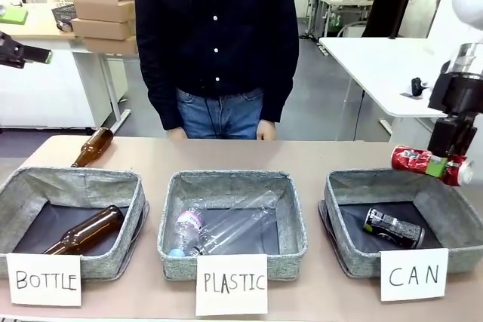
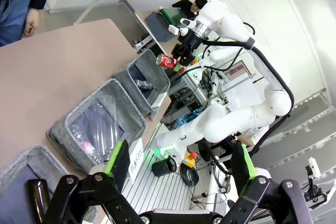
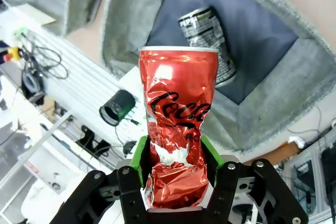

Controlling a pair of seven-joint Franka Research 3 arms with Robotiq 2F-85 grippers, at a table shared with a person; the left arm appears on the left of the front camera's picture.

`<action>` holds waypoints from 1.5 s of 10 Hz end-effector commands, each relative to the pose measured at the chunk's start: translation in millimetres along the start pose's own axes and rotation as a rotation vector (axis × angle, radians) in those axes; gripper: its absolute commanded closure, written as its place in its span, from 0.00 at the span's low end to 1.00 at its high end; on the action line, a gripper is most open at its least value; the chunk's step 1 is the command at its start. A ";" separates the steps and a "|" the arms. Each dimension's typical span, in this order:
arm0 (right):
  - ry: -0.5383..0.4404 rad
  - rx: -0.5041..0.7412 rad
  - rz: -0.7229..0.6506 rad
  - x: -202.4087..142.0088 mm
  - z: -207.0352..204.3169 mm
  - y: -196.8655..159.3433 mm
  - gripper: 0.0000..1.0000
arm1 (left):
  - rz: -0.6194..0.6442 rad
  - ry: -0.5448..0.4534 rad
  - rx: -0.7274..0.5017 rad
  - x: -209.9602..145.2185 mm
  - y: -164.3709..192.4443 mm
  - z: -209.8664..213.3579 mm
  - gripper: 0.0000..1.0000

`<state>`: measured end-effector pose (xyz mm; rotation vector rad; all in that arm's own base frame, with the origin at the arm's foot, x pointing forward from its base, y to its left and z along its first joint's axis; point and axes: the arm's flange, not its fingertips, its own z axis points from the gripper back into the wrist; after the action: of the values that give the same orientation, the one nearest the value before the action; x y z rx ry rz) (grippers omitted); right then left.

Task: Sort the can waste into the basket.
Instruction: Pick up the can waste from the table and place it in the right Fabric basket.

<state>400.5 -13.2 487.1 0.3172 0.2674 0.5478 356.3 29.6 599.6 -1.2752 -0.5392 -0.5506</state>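
A: Quick one. Which step is this?

B: Carry-and-drop of the second can, I'd say. The right gripper is pinching the red can, lying sideways in the front view, up in the air over the inside of the CAN basket. The right wrist view shows both green pads squeezing the dented middle of the can.

A: And the other can?

B: The black can is already lying on its side on the dark floor of that basket, toward the middle-right. So by my read the task is about half done.

A: Left arm?

B: The left gripper is spread wide and holds nothing; it hangs high at the far left, well away from the baskets. Not involved.

A: Next move?

B: My guess: open the jaws and let the red can drop. From the front view it looks close to the right edge, but a drop right now should land in the basket.

A: Anything else on the table?

B: Brown bottle lying loose at far left, another in the BOTTLE basket, clear bottles in the PLASTIC basket. The person stands at the far side, hands at the table edge.
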 end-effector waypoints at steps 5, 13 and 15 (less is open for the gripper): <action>-0.033 0.011 -0.024 2.9 1.5 -10.1 0.00 | -0.012 -0.001 -0.013 -0.9 -2.4 0.9 0.00; -0.745 1.356 -0.084 10.1 64.6 7.8 0.00 | -0.012 -0.001 -0.013 -0.9 -2.4 0.9 0.00; -0.612 1.715 -0.011 10.8 70.4 -0.4 0.00 | -0.012 -0.001 -0.013 -0.9 -2.4 0.9 0.00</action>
<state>421.7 -16.2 554.8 1.2105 0.1122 0.3835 356.2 29.8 599.6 -1.2750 -0.5395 -0.5501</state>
